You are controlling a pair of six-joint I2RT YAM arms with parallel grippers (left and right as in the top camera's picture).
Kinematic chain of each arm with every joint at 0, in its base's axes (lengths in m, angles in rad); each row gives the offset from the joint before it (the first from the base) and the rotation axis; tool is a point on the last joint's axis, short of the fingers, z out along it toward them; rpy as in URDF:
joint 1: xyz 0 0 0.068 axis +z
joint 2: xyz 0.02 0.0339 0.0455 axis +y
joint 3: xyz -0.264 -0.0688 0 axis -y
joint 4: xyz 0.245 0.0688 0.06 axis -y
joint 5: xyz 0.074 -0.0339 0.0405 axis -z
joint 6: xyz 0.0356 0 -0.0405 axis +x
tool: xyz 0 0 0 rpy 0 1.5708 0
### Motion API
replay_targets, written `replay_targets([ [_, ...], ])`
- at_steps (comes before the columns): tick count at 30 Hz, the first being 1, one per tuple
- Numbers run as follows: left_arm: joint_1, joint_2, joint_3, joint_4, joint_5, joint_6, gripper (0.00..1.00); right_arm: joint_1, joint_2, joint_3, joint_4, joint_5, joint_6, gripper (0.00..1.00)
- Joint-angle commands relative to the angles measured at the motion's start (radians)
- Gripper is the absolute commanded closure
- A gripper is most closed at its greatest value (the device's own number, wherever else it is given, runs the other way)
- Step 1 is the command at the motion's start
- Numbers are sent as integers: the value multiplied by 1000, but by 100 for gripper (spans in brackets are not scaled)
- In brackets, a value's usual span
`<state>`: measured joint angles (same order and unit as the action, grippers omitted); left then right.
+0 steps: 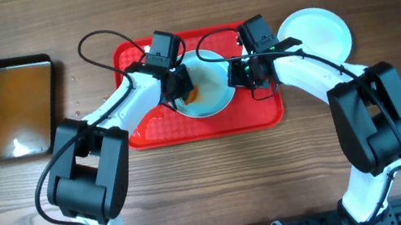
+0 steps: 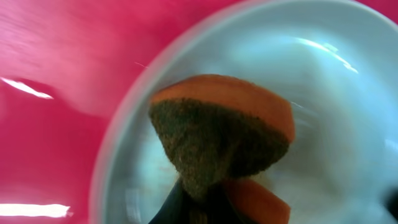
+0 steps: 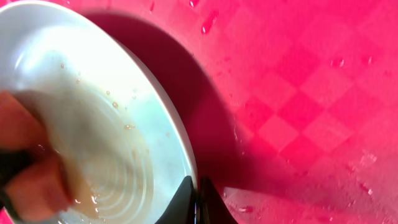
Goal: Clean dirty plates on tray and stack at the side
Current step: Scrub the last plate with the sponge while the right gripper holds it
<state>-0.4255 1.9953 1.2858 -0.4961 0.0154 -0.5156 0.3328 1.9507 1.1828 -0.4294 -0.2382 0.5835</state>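
Left end effector [image 1: 183, 91], sponge [image 1: 192, 95] on plate [image 1: 213, 100]; pan [image 1: 15, 108] apart.

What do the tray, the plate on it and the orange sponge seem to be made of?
The tray: likely plastic, red, glossy, checkered texture. The plate: ceramic or melamine, smooth, with bright highlights. The sponge: orange foam with a coarse brownish scouring face.

the tray [image 3: 298, 118] was red, checked in lighter and darker squares. the plate [image 3: 134, 118] on it was pale mint-white with a thin brownish film. the sponge [image 2: 217, 137] was orange with a dark brown-olive face. the side plate [image 1: 319, 32] was plain white. the pan [image 1: 16, 62] was black, its inside brown; the table [image 1: 213, 185] brown wood grain.
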Motion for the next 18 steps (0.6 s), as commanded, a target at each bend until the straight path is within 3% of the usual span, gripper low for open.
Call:
replay_targets([
  [1, 10, -6, -2, -22, -275, 140, 96, 1, 7, 9, -27, -46, 75, 96],
  [7, 9, -178, 30, -8, -252, 145, 96, 1, 7, 9, -40, -82, 148, 96],
  [9, 9, -198, 30, 10, -127, 145, 96, 2, 7, 8, -47, -81, 187, 96],
  [14, 5, -123, 26, 30, 143, 24, 96, 6, 7, 8, -43, -77, 187, 96],
  [18, -21, -22, 26, 28, 182, 24, 96, 7, 7, 8, -46, -73, 186, 96],
])
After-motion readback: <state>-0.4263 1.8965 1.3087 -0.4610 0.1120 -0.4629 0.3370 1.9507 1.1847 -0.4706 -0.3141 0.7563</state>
